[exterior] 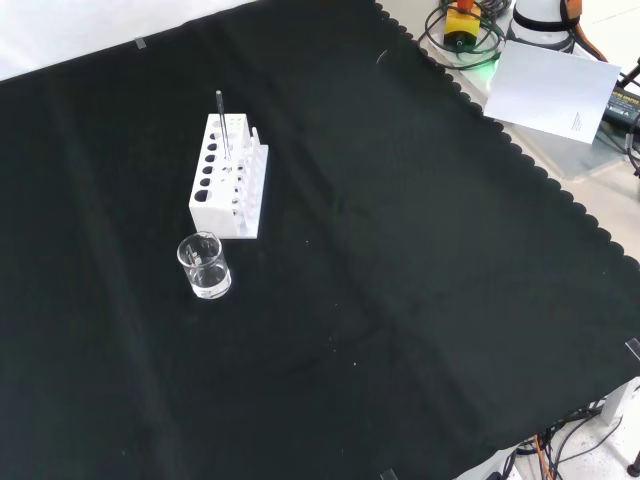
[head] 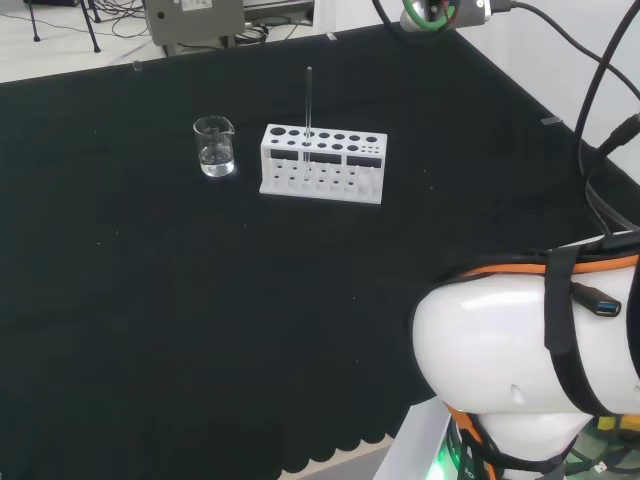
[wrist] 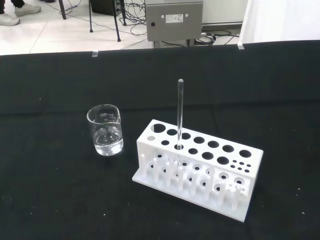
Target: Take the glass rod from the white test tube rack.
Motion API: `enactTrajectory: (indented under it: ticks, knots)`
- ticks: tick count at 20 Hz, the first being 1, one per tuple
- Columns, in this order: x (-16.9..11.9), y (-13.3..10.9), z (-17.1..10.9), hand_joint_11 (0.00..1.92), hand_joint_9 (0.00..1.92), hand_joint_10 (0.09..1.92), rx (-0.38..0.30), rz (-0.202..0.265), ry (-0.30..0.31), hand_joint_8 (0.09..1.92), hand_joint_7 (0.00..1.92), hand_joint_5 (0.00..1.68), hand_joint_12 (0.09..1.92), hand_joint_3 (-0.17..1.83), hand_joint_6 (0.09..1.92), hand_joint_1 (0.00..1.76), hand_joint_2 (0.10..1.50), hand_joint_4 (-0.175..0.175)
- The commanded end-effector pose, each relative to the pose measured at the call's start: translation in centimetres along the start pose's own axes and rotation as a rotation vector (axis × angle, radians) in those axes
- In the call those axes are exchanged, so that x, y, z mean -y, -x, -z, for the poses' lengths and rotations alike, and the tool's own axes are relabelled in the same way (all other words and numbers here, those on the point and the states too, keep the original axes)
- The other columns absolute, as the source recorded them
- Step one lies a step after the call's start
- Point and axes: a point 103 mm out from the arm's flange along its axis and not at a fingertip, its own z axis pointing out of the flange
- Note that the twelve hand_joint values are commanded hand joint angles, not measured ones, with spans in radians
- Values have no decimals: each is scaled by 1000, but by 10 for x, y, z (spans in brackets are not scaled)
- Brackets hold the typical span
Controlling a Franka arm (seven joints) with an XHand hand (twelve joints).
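Nothing done yet, by my read. Glass rod [wrist: 179, 114] stands upright in a hole of the white test tube rack [wrist: 199, 167] on the surface, beaker [wrist: 105, 130] just beside. Hand's state: not holding the rod; open or closed, I cannot tell. Whole grasp remains.

- Bench [head: 150, 330] was covered with black cloth, scalloped along its edge in the front view.
- White test tube rack [head: 323, 163] stood directly on the cloth, far side in the head view.
- Small clear beaker [head: 214, 147] stood just left of the rack in the head view, apart from it; nearer than the rack in the front view.
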Motion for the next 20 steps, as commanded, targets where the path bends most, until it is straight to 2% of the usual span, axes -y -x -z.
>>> enactTrajectory:
  ticks: [1, 8, 11, 15, 20]
  knots:
    - [0, -1, -1, 0, 23, 820, 11, 0, 10, 540, 0, 33, 1260, 629, 87, 573, 851, -135]
    - [-1, -4, -2, 0, 0, 835, 11, 3, 17, 525, 0, 32, 1275, 538, 87, 573, 896, -136]
    - [-4, -4, -5, 3, 44, 879, 17, 1, 12, 547, 0, 39, 1426, 527, 87, 568, 903, -136]
    - [-14, -3, -10, 124, 166, 917, 16, 1, 5, 668, 0, 61, 1475, 527, 87, 567, 905, -140]
    - [-33, -3, -19, 190, 229, 920, -3, 34, 12, 809, 1, 101, 1467, 532, 87, 567, 903, -145]
